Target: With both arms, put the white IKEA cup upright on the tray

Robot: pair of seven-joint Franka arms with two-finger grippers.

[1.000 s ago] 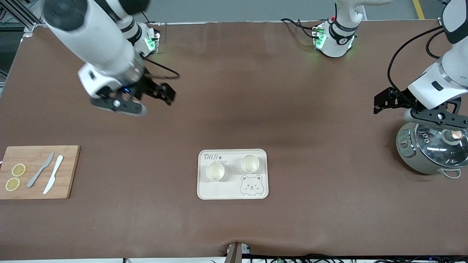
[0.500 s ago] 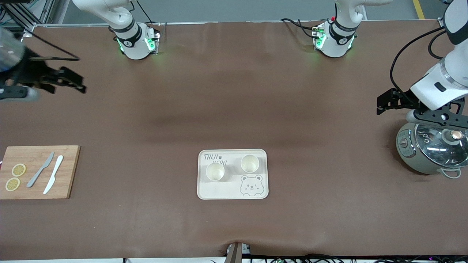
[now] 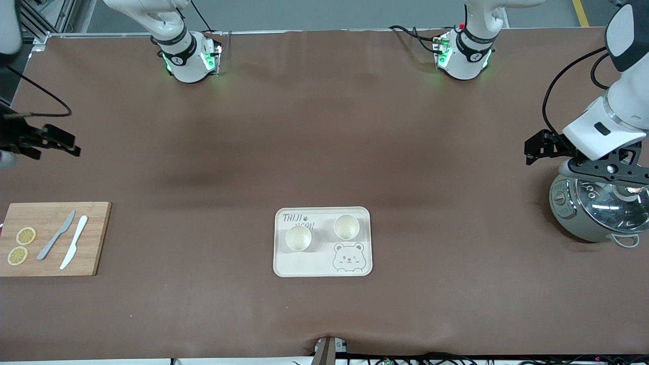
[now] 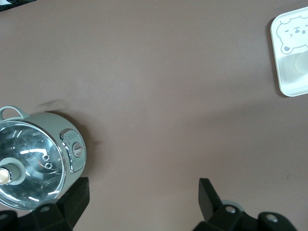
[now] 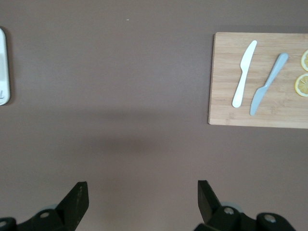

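Note:
The cream tray (image 3: 304, 264) with the bear drawing lies mid-table, toward the front camera. Two white cups stand upright on it, open ends up: one (image 3: 298, 238) toward the right arm's end, the other (image 3: 347, 226) toward the left arm's end. My left gripper (image 3: 533, 148) hangs open and empty over bare table beside the pot; its wrist view shows a tray corner (image 4: 288, 87). At the right arm's end my right gripper (image 3: 68, 144) is open and empty over bare table, with the tray's edge (image 5: 2, 67) and the cutting board in its wrist view.
A grey pot with a glass lid (image 3: 598, 208) stands at the left arm's end, partly under the left wrist. At the right arm's end lies a wooden cutting board (image 3: 96, 238) with two knives (image 3: 57, 235) and two lemon slices (image 3: 25, 235).
My right arm has swung away from the table's middle out to its own end, at the view's edge. The left gripper shifted only slightly. Cups and tray stayed still.

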